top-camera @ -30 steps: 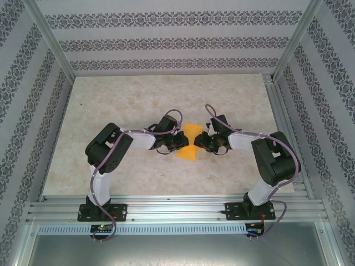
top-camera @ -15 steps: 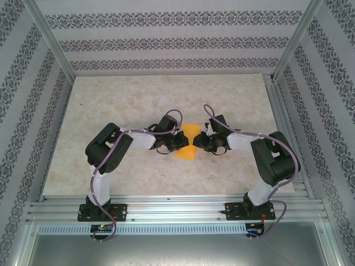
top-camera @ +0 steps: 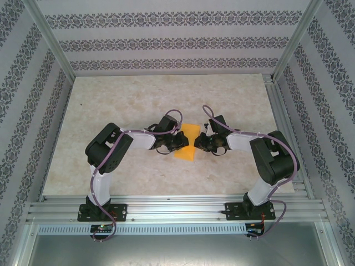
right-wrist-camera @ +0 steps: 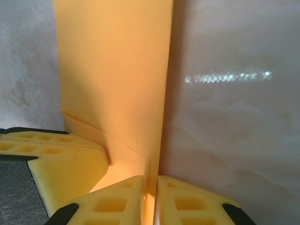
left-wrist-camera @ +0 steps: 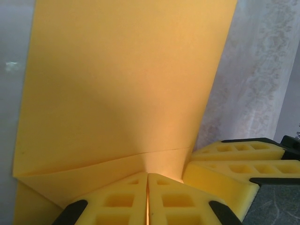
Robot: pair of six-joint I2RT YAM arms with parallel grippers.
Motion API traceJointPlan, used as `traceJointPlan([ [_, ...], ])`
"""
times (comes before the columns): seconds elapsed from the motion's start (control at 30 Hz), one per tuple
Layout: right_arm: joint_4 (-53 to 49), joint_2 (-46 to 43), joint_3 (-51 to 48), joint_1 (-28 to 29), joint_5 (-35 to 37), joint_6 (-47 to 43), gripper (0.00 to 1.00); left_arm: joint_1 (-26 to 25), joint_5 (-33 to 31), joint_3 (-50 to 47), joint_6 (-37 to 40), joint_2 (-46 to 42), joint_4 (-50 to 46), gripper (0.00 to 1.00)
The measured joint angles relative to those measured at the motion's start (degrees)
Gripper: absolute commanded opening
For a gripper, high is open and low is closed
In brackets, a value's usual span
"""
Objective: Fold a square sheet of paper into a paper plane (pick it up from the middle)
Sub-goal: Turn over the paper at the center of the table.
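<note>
The square sheet of paper (top-camera: 187, 153), orange-yellow and folded, lies mid-table, pinched narrow at its waist. My left gripper (top-camera: 182, 142) comes in from the left and is shut on the paper's folded edge (left-wrist-camera: 122, 84); its fingertips (left-wrist-camera: 148, 187) meet on it. From the right, my right gripper (top-camera: 196, 143) is shut on the opposite edge of the paper (right-wrist-camera: 112, 70), with the layers caught in the thin slit between its fingertips (right-wrist-camera: 150, 187). Each wrist view also catches the other gripper's yellow fingers (left-wrist-camera: 234, 164) (right-wrist-camera: 61, 159) close beside. A paper plane is out of view.
The tabletop (top-camera: 122, 105) is pale marble-patterned, fenced by aluminium rails (top-camera: 177, 208) in front and patterned walls behind and at both sides. Both arms bend inward toward the centre.
The right gripper's jaws have narrowed. The left gripper and the paper stay where they were.
</note>
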Motion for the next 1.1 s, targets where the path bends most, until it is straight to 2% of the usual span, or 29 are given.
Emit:
traceJointPlan([
  [0.2, 0.04, 0.26, 0.0, -0.02, -0.02, 0.02, 0.14, 0.0, 0.0, 0.0, 0.0, 0.0, 0.0, 0.11],
  [0.27, 0.04, 0.28, 0.0, -0.02, -0.02, 0.0, 0.08, 0.0, 0.0, 0.0, 0.0, 0.0, 0.0, 0.11],
  [0.43, 0.22, 0.28, 0.0, -0.02, -0.02, -0.02, 0.06, 0.0, 0.0, 0.0, 0.0, -0.11, -0.02, 0.11],
  [0.5, 0.22, 0.28, 0.0, -0.02, -0.02, -0.22, 0.01, 0.0, 0.0, 0.0, 0.0, -0.35, -0.02, 0.12],
  [0.73, -0.48, -1.14, 0.0, -0.02, 0.24, -1.27, 0.0, 0.09, -0.11, 0.0, 0.15, -2.6, -0.24, 0.18],
  [0.93, -7.48, -7.15, 1.75, -0.02, 3.96, -4.74, 0.0, 0.31, -3.1, -0.07, 1.25, -8.46, -2.99, 0.24],
  [1.1, -18.36, -11.74, 7.8, 0.39, 11.96, -10.32, 0.0, 2.38, -8.17, -0.9, 2.54, -17.35, -7.06, 0.24],
])
